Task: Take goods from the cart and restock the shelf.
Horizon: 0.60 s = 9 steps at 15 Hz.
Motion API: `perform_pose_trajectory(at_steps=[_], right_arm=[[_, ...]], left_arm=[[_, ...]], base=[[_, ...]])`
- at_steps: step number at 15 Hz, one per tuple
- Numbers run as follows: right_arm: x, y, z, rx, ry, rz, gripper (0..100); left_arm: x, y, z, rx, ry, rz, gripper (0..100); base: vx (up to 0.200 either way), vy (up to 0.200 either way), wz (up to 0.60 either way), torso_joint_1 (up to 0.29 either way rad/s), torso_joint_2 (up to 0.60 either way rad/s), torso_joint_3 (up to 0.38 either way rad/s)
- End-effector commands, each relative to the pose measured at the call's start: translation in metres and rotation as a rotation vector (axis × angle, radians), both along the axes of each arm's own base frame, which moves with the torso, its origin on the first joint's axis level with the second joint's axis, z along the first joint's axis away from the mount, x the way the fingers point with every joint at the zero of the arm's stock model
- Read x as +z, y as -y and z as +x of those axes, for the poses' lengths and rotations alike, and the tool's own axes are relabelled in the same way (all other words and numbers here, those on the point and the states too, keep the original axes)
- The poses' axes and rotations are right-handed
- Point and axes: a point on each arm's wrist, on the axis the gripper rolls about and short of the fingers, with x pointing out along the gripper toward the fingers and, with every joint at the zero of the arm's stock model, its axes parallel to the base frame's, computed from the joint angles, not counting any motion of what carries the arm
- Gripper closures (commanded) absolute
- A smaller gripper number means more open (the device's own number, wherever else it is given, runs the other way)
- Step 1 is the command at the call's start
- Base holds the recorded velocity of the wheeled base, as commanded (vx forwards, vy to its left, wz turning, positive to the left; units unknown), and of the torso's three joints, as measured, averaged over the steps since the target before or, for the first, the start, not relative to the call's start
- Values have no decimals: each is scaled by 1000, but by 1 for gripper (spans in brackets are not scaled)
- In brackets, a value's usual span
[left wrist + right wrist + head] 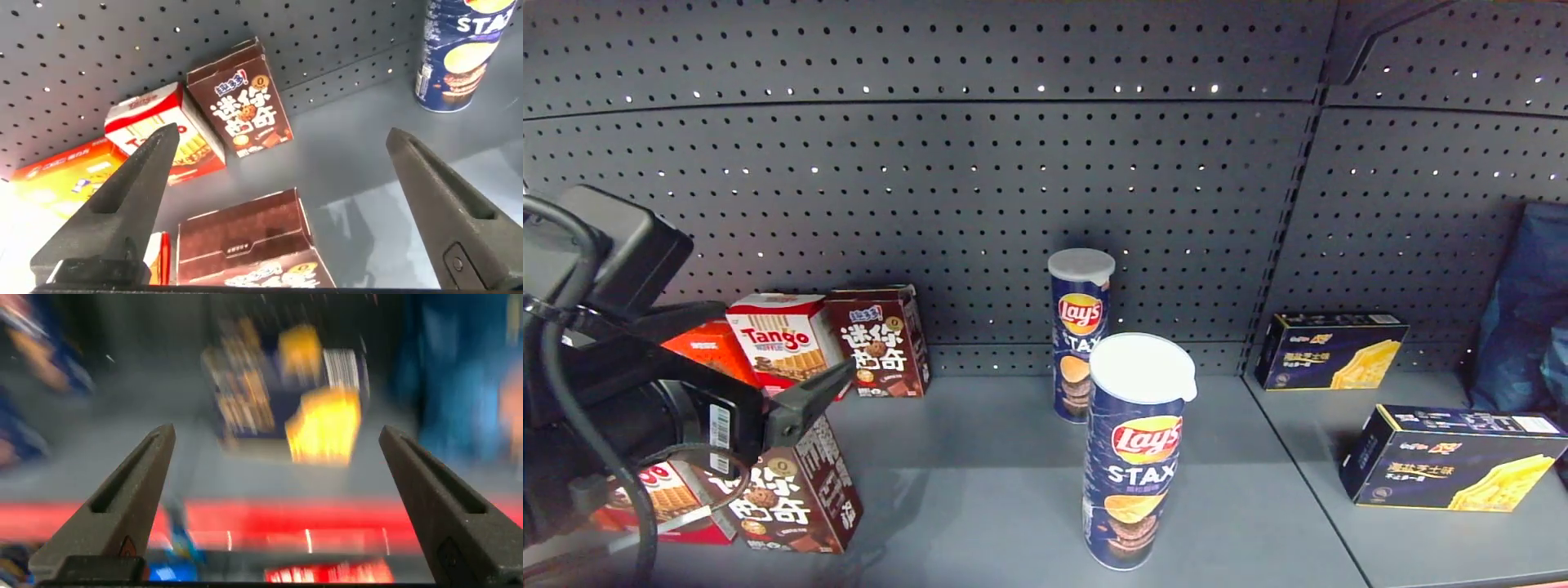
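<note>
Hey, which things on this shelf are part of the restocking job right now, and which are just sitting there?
Likely in play:
left hand, open above the front brown cookie box
shelf
front navy-and-yellow box

Just sitting there:
front chip can
back chip can
rear brown cookie box
rear wafer box
orange box
rear navy-and-yellow box
pegboard wall

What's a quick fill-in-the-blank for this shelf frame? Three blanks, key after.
1. ___ chip cans stand upright on the shelf: the near can and the far can.
2. The left gripper, over the front brown box, is ___.
3. The rear yellow box and the front yellow box lie to the cans' ___, by the robot's sides.
Missing: two; open; right.
</note>
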Motion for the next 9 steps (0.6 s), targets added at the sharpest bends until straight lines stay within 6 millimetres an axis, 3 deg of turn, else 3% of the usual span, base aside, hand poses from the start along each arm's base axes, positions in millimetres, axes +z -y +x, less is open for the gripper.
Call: perform_pose_trajectory(at_steps=[1,3,5,7,9], right_arm=[[39,-20,73,337,-198,-90,0],[26,-45,96,491,-313,-133,0],[20,-64,117,526,-358,-158,0],[5,-97,150,554,-403,-161,0],[0,-119,161,579,-442,-177,0]], left_arm=[[3,-2,-2,1,12,-9,0],[2,-2,-2,1,11,-8,0],[2,-1,-2,1,9,-7,0],[4,-2,0,11,15,-13,0],[3,-6,2,21,10,-18,0]], base=[[0,0,0,0,0,0],[0,0,0,0,0,0],[0,0,0,0,0,0],[0,0,0,0,0,0],[0,0,0,0,0,0]])
